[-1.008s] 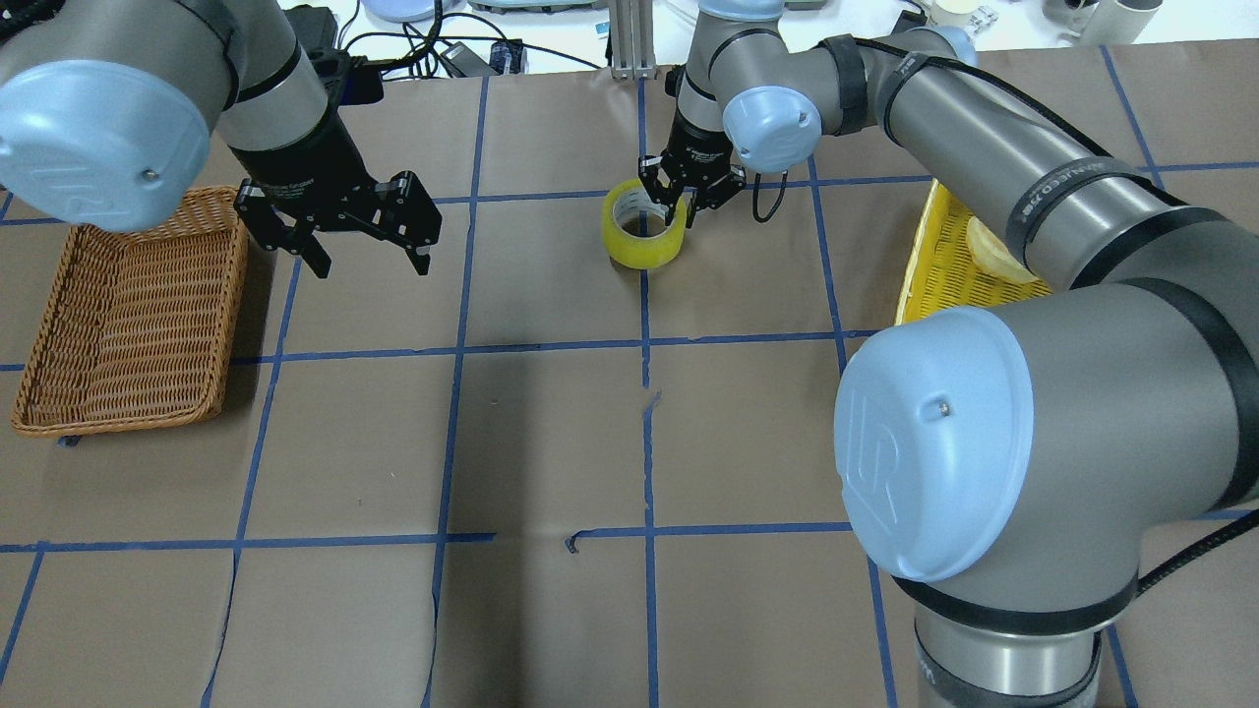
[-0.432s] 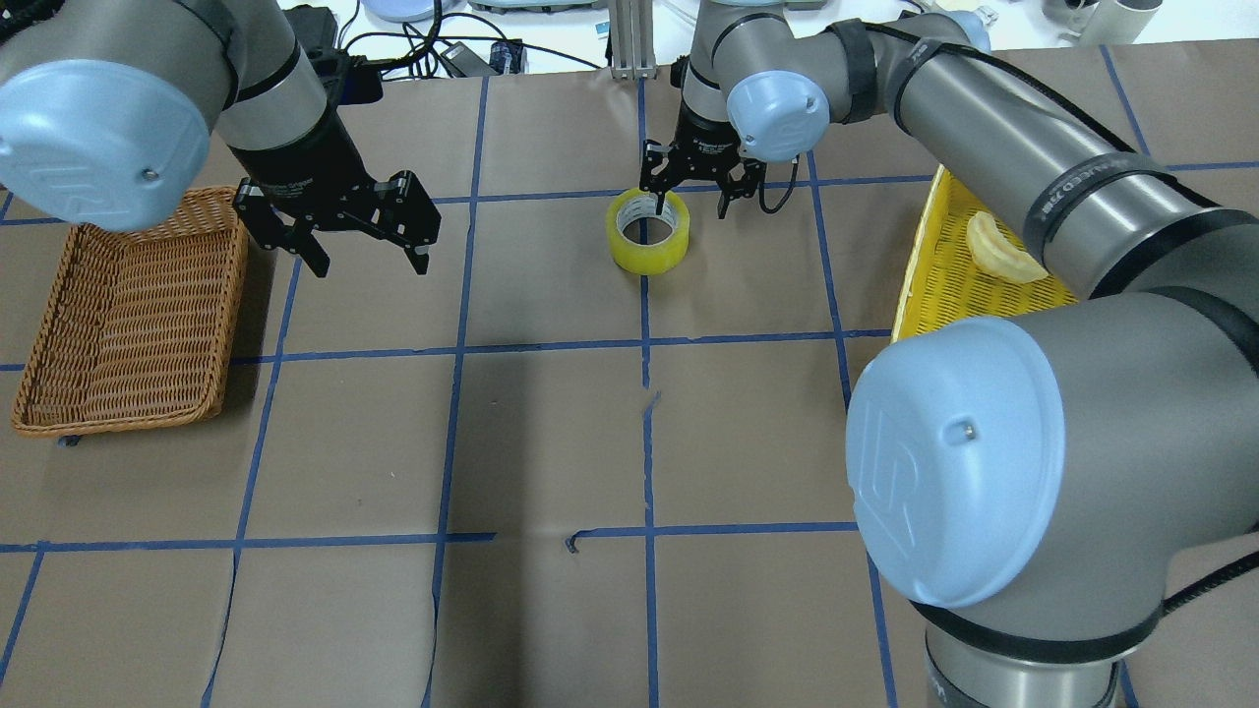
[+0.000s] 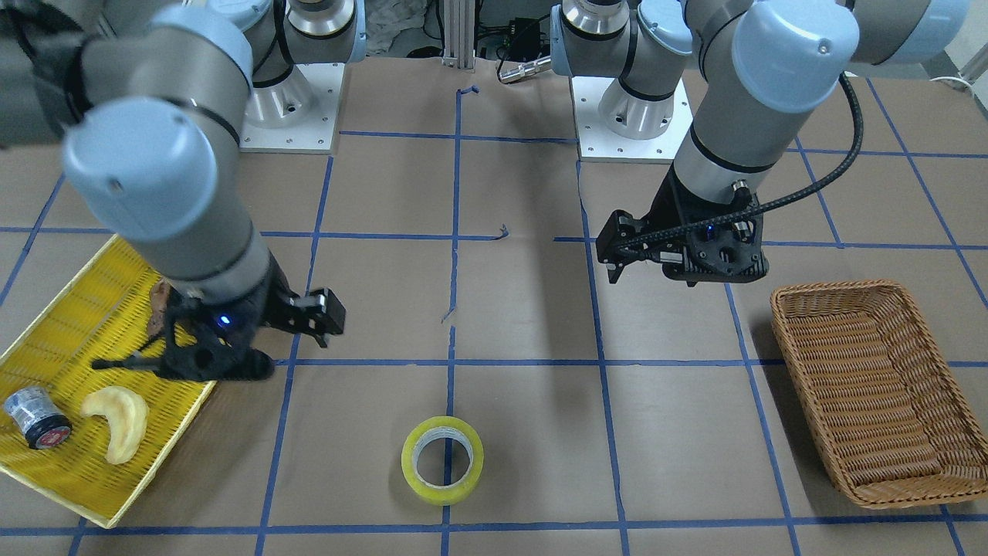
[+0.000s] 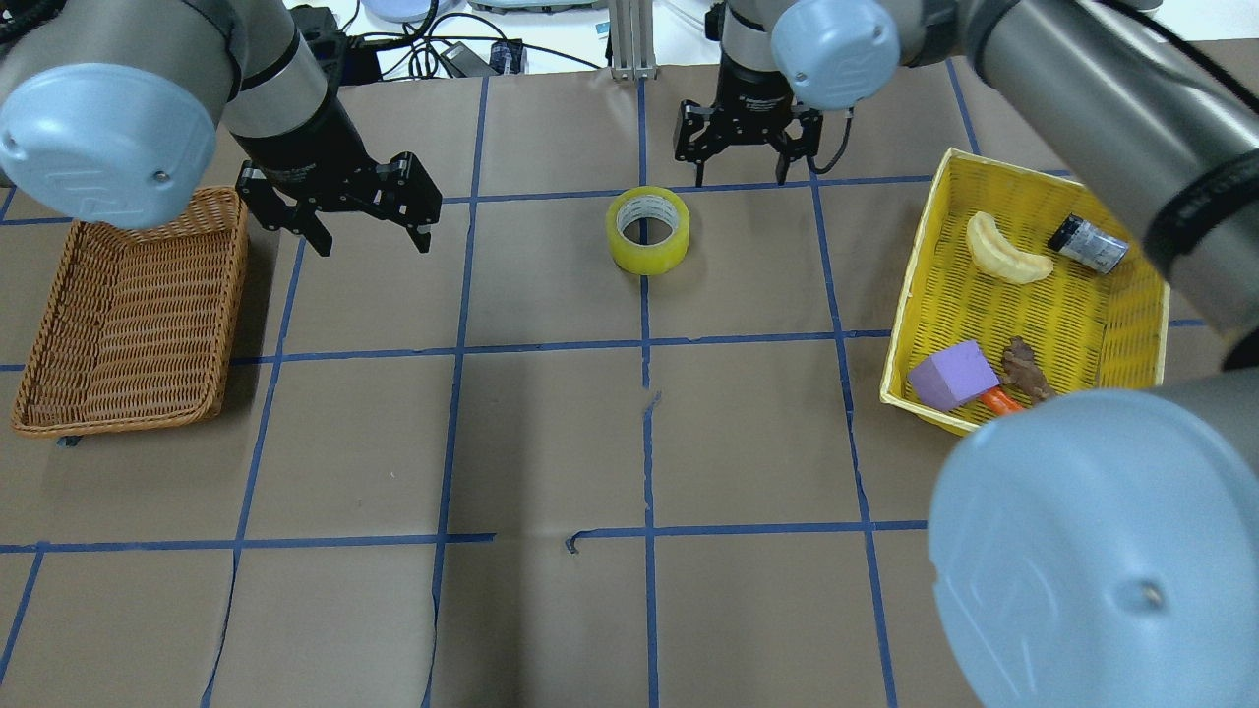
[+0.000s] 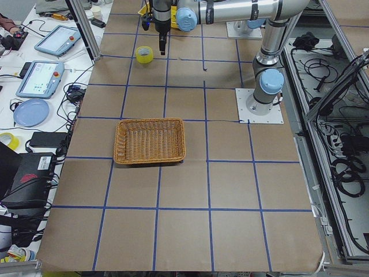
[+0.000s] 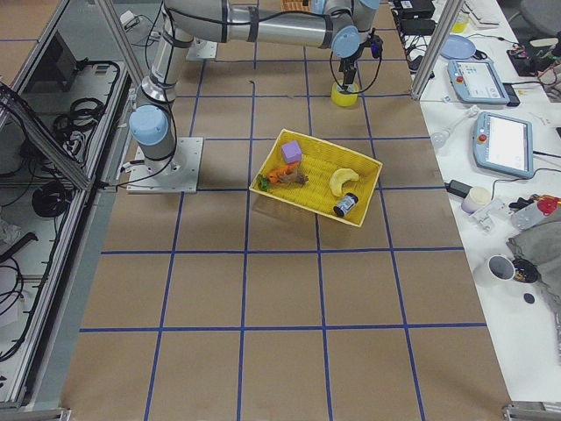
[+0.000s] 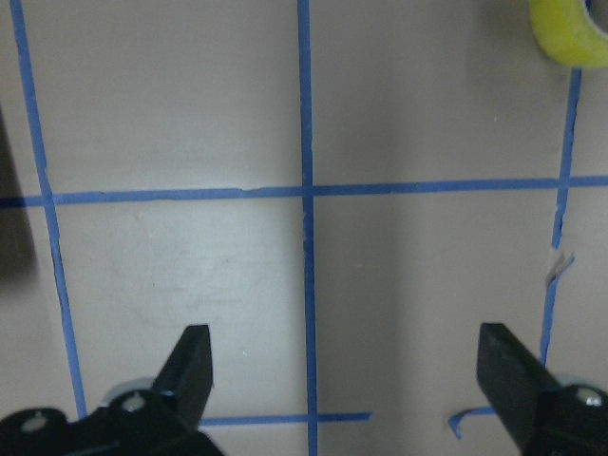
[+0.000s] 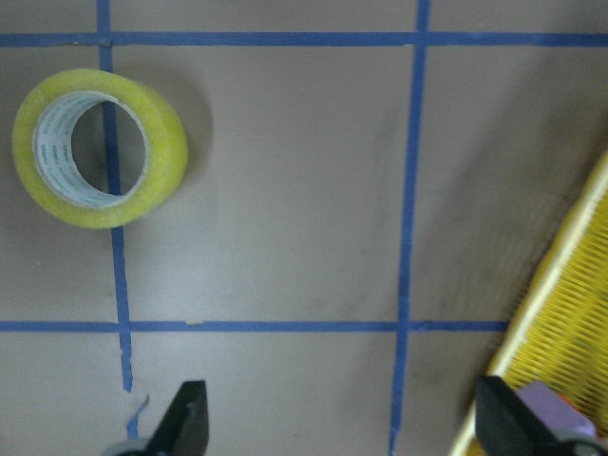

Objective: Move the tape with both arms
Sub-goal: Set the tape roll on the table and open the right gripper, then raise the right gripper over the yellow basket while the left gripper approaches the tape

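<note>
The tape (image 4: 647, 229) is a yellow roll with a white core, lying flat on the brown paper on a blue line, far centre of the table. It also shows in the front view (image 3: 442, 459) and the right wrist view (image 8: 100, 147). My right gripper (image 4: 740, 180) is open and empty, hanging just beyond and to the right of the tape, not touching it. My left gripper (image 4: 372, 241) is open and empty, well to the left of the tape, beside the wicker basket. In the left wrist view the tape's edge (image 7: 570, 33) shows at the top right corner.
A wicker basket (image 4: 39, 334) sits at the left edge. A yellow basket (image 4: 910, 295) at the right holds a pale banana-like piece (image 4: 1003, 251), a black-capped jar (image 4: 1087, 243), a purple block (image 4: 949, 376) and a brown piece (image 4: 1023, 369).
My right gripper let go of the tape, opened, and pulled away toward the far right. The tape now lies flat on the table. The left gripper has hardly moved.
</note>
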You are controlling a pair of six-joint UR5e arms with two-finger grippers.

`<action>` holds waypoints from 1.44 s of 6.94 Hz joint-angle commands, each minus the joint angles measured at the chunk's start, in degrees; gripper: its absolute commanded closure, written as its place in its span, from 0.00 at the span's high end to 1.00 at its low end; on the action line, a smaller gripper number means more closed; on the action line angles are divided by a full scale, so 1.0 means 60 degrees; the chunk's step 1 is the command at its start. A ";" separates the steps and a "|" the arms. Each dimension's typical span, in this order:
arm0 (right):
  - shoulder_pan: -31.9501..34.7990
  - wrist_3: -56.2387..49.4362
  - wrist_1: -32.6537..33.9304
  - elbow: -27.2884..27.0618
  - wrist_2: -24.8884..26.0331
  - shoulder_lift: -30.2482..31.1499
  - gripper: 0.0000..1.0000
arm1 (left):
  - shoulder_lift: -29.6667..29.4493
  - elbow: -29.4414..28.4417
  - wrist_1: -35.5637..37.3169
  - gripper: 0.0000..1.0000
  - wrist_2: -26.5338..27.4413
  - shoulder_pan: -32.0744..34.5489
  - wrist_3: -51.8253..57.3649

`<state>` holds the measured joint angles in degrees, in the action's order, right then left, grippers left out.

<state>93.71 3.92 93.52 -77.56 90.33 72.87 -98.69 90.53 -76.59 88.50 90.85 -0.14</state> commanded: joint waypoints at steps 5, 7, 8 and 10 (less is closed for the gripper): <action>-0.0472 -0.0448 0.0102 -0.2265 -0.0025 0.2665 1.00 | -0.2414 -0.0117 0.4248 1.00 -0.1693 0.1044 -0.1206; -0.0457 -0.0448 0.0161 -0.2192 -0.0040 0.2665 1.00 | -0.3337 -0.0524 0.5174 0.99 -0.1845 0.1365 -0.1703; -0.0443 -0.0462 0.0146 -0.2148 -0.0040 0.2680 1.00 | -0.3777 -0.0890 0.5293 0.98 -0.1845 0.1440 -0.1749; -0.0457 -0.0477 0.0146 -0.2162 -0.0025 0.2665 1.00 | -0.4496 -0.1274 0.5412 1.00 -0.1830 0.1499 -0.1749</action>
<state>91.02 1.13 94.40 -90.55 90.11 88.89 -122.98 84.14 -44.61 77.48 99.59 -10.56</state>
